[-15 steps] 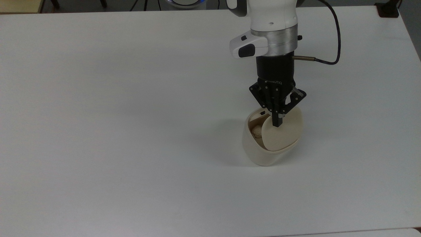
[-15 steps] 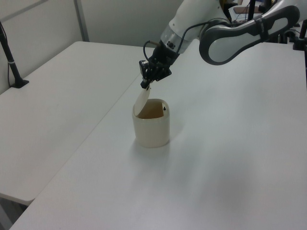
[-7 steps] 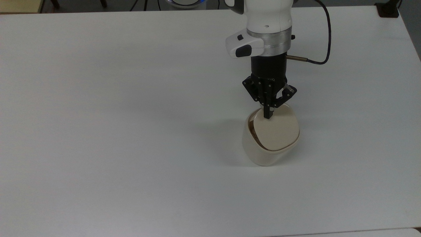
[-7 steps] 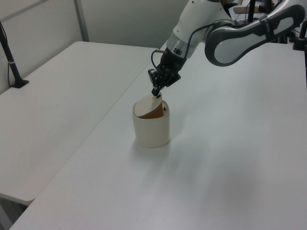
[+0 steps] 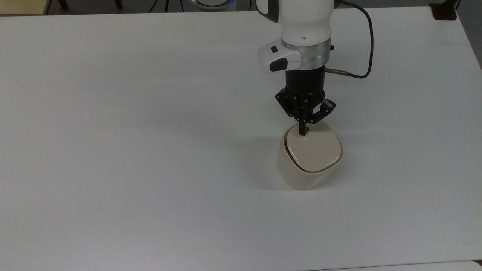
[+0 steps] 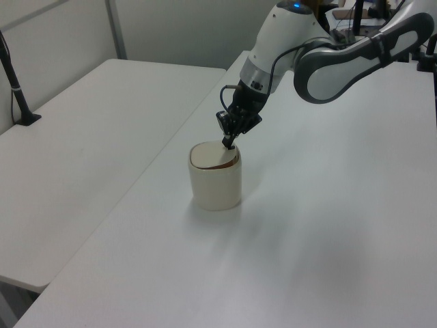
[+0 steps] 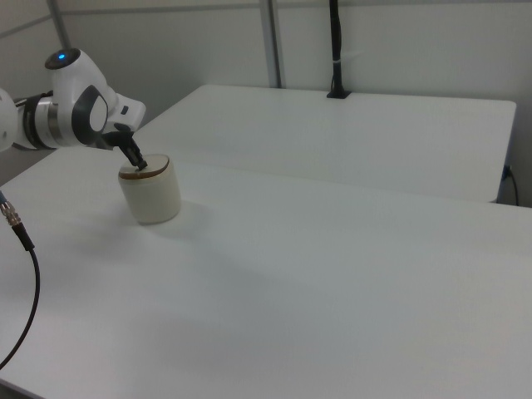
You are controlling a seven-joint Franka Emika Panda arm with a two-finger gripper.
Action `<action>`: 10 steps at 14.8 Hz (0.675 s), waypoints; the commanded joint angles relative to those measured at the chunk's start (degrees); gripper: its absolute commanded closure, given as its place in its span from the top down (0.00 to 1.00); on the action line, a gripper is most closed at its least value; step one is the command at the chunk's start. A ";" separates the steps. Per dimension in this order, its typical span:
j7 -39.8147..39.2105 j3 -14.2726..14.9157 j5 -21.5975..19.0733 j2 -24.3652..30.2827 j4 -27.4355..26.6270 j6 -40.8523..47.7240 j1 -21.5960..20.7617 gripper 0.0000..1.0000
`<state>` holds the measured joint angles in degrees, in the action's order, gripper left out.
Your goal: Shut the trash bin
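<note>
Since a second ago: lid (image 5: 314,150) swung from steeply raised to nearly flat on the trash bin (image 5: 301,177), which stands on the white worktop (image 5: 113,150), toward the top view's right. Claw (image 5: 303,131) followed it down, fingers pinched together, tip touching the lid's far edge. A thin dark seam remains at the rim. Press straight down, gently; you risk tipping the bin.
</note>
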<state>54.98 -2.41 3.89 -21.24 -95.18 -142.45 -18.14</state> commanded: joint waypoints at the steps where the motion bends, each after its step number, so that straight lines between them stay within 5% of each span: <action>1: -1.01 -0.58 0.86 1.20 -2.47 0.94 -0.05 0.00; 10: -0.93 -0.58 0.95 -0.12 -2.91 0.85 0.03 0.00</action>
<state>54.56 -2.79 3.89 -21.48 -96.32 -142.45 -18.13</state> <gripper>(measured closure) 0.991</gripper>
